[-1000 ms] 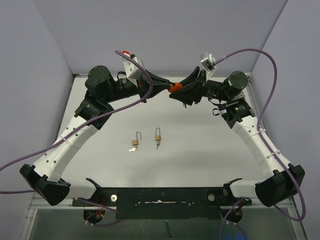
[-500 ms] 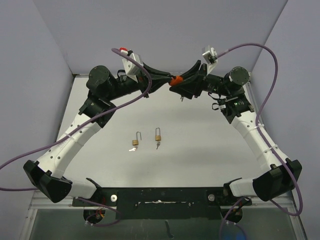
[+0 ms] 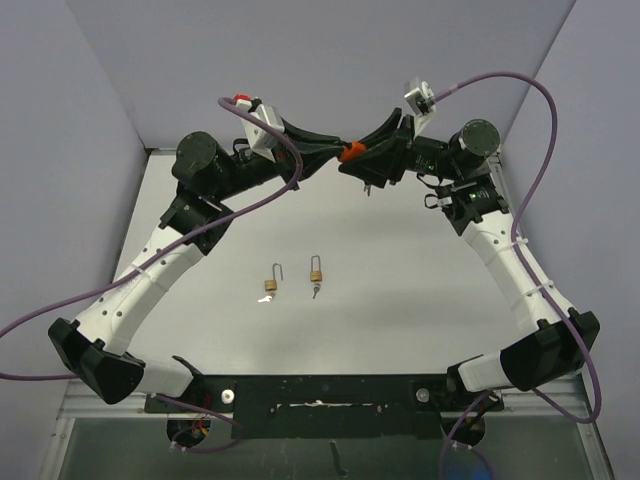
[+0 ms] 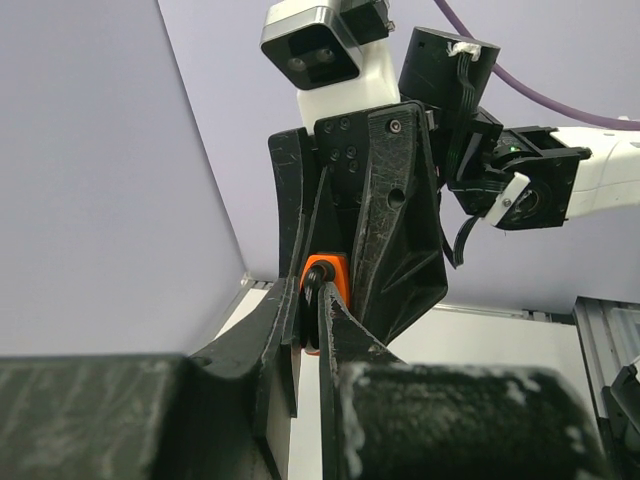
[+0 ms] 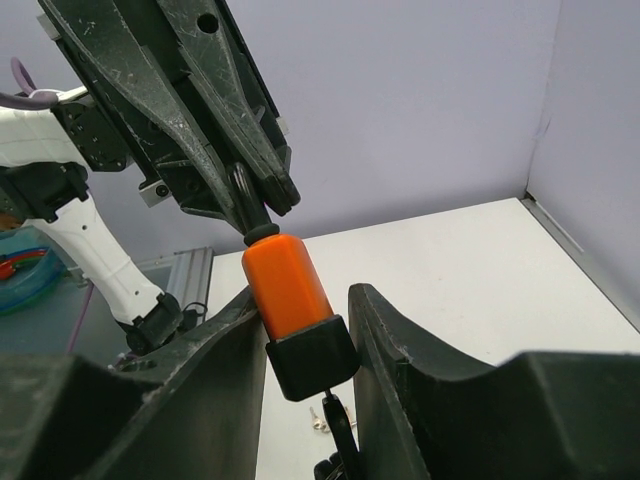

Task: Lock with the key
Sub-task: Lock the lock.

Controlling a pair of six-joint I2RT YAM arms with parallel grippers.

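Both arms hold an orange padlock [image 3: 349, 153] high above the back of the table. My left gripper [image 3: 338, 158] is shut on its black shackle [image 4: 316, 283], pinched between the fingertips. In the right wrist view the lock's orange body [image 5: 285, 285] and black base sit between the fingers of my right gripper [image 5: 305, 300], which close on the base from both sides. A black-headed key [image 5: 342, 425] hangs from the underside of the base. In the left wrist view only a strip of orange [image 4: 328, 272] shows beyond my left gripper [image 4: 318, 300].
Two small brass padlocks lie on the white table: one with its shackle swung open [image 3: 271, 279], one with a key in it [image 3: 316, 272]. Purple cables loop off both arms. Walls close the table at the back and sides.
Both grippers have risen and drifted towards the back wall together, carrying the orange padlock with them. The two brass padlocks have not moved.
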